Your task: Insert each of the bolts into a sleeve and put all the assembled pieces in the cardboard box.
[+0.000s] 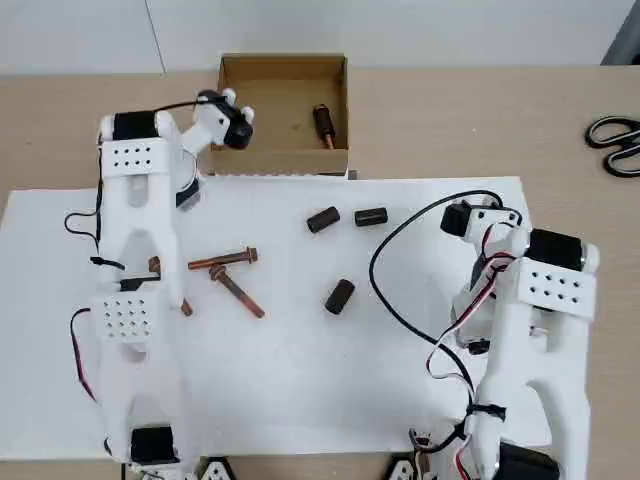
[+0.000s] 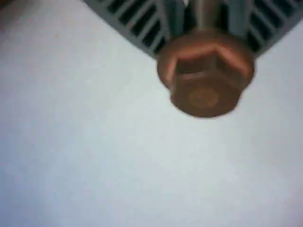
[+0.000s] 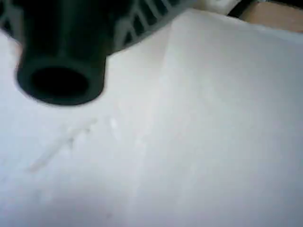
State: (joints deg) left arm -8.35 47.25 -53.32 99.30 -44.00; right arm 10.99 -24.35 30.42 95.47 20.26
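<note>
My left hand (image 2: pixel 204 16) is clamped on a copper hex-head bolt (image 2: pixel 205 78), head towards the camera, over the white paper sheet (image 2: pixel 94 156). My right hand (image 3: pixel 71 19) is closed round a black cylindrical sleeve (image 3: pixel 60 78). One assembled piece (image 1: pixel 323 124) lies inside the brown cardboard box (image 1: pixel 285 105); three loose sleeves (image 1: pixel 322 219) (image 1: pixel 370 216) (image 1: pixel 339 296) rest on the sheet

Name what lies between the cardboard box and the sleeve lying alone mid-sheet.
Two other sleeves, one tilted sleeve and one level sleeve, lie there on the white sheet, seen in the high view.

White arms (image 1: pixel 140 225), black motors (image 1: pixel 133 125), black-and-red cables (image 1: pixel 372 266).
</note>
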